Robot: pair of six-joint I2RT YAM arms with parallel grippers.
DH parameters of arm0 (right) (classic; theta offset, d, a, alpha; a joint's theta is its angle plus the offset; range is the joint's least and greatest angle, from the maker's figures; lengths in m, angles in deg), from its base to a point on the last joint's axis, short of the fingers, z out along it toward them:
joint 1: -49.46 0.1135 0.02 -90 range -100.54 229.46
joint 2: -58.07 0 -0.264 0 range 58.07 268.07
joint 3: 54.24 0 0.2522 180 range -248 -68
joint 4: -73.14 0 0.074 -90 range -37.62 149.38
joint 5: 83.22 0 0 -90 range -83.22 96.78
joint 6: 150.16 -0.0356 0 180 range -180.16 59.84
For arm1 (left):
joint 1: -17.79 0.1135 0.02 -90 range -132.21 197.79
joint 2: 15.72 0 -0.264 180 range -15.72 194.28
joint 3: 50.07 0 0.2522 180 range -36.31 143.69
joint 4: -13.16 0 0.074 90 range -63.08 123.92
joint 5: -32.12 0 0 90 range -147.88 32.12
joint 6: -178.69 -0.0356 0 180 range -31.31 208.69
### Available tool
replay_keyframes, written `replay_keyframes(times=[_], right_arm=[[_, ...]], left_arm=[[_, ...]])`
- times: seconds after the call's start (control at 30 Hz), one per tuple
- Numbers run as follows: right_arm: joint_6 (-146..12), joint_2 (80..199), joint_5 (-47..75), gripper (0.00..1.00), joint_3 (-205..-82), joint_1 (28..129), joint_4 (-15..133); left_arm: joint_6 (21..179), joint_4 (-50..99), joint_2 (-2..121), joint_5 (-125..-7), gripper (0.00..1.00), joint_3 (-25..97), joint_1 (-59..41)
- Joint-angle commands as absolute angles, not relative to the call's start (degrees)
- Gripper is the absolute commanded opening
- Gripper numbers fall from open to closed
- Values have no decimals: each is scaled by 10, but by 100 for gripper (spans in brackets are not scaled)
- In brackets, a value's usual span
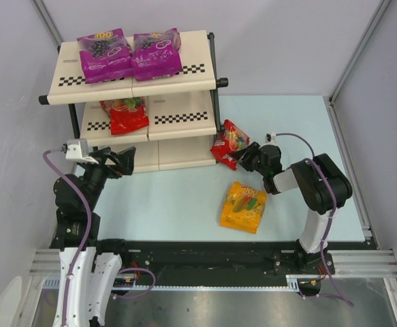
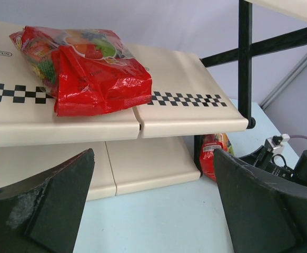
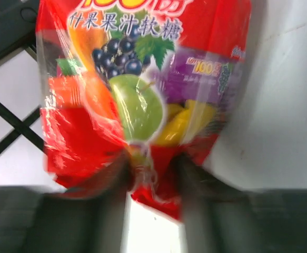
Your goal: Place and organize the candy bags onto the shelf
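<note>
Shelf [image 1: 197, 49]: three tiers, standing at the far left of the counter [image 1: 178, 197].

Top tier: two purple bags [image 1: 104, 54] [image 1: 156, 53] side by side, edges touching, on the left and middle of the board.

Middle tier: shelved red bag [image 1: 125, 114] on the left board, lying over the checkered strip, its lower end just short of the front lip.

Bottom tier: I see nothing on the part that shows.

Loose red bag [image 1: 229, 143]: on the counter just beside the shelf's right-hand legs, tilted.

Orange-yellow bag [image 1: 244, 206]: flat on the counter, in front of the shelf and off to its right, well apart from it.

Left hand [image 2: 154, 153]: fingers wide apart, nothing between them, raised in front of the shelf's left half and facing the middle tier.

Right hand [image 1: 242, 158]: at the loose red bag's near end. The wrist view is blurred, but the dark fingers [image 3: 198, 211] sit on either side of the bag's bunched lower edge, so I read them as clamped on it.
</note>
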State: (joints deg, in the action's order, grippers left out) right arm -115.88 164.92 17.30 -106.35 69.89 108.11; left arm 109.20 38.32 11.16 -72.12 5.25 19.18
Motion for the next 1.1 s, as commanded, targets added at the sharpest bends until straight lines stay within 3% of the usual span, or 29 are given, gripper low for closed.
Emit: replay_keyframes(times=[0.0,0.1,0.27,0.53,0.7,0.83,0.9,0.93,0.97,1.03,1.07], right_arm=[[-1152,1658,191,15,-1080,697,1130],[-1132,1627,193,0,-1075,694,1106],[-1030,1477,166,0,-1062,697,1004],[-879,1197,148,0,-1079,754,714],[-853,1093,147,0,-1086,848,542],[-853,1077,74,0,-1078,959,451],[-853,1086,68,6,-1065,1017,442],[-859,1091,30,16,-1061,1030,429],[-866,1095,16,39,-1057,1050,419],[-885,1086,-36,46,-1055,1064,398],[-895,1076,-64,57,-1054,1073,392]], left_arm=[[1095,383,106,-736,99,46,190],[1098,384,102,-738,99,42,190],[1098,394,91,-741,99,46,191],[1101,445,86,-778,99,80,191],[1093,491,71,-805,98,103,191],[1088,527,53,-820,99,112,190],[1090,534,46,-828,98,109,190],[1091,538,39,-830,98,105,191],[1093,540,35,-833,98,103,191],[1093,548,29,-843,98,97,191],[1095,550,28,-847,98,96,191]])
